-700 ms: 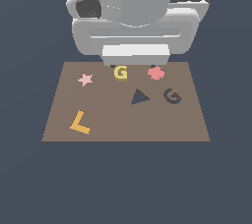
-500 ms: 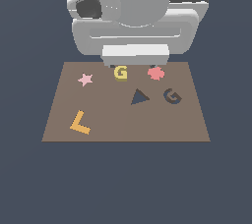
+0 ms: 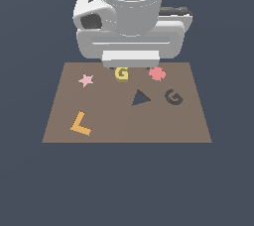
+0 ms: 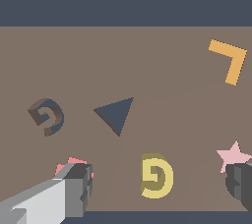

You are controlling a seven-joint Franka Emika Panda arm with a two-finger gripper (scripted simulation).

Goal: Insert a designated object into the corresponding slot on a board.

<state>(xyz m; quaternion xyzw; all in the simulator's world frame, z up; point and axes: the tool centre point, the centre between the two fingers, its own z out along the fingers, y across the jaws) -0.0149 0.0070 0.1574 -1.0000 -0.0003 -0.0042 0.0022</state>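
Nothing on the board (image 3: 124, 121) has shifted vs. 0.7 s and 0.5 s ago; arm body has visibly shifted, still over the far edge. Top middle of ext. view is the big grey-white arm (image 3: 130, 17), which covers the board's far edge and mostly hides the hand's fingers; the wrist view shows them. Hand (image 4: 160, 186) has its fingers (image 4: 74, 191) spread well apart, one pale grey w/ a dark tip, the other just a dark stub cut off by the frame edge, w/ nothing between them but the yellow G (image 3: 121, 74) lying flat on the board, not touched. That G is a small chunky yellow block w/ slightly darker side faces; in ext. view it sits near the far edge just under the arm, between the pink star (image 3: 86, 80) on the ext. view's left and a red piece (image 3: 158, 74) on the right. Red piece's shape is hard to make out, and in wrist view it's mostly behind the pale finger. Dark triangular recess (image 3: 141, 98) is near mid-board, the dark G-shaped recess (image 3: 174, 97) just beside it toward the ext. view's right, well apart from the yellow G. Orange L (image 3: 80, 124) lies near the front left corner.
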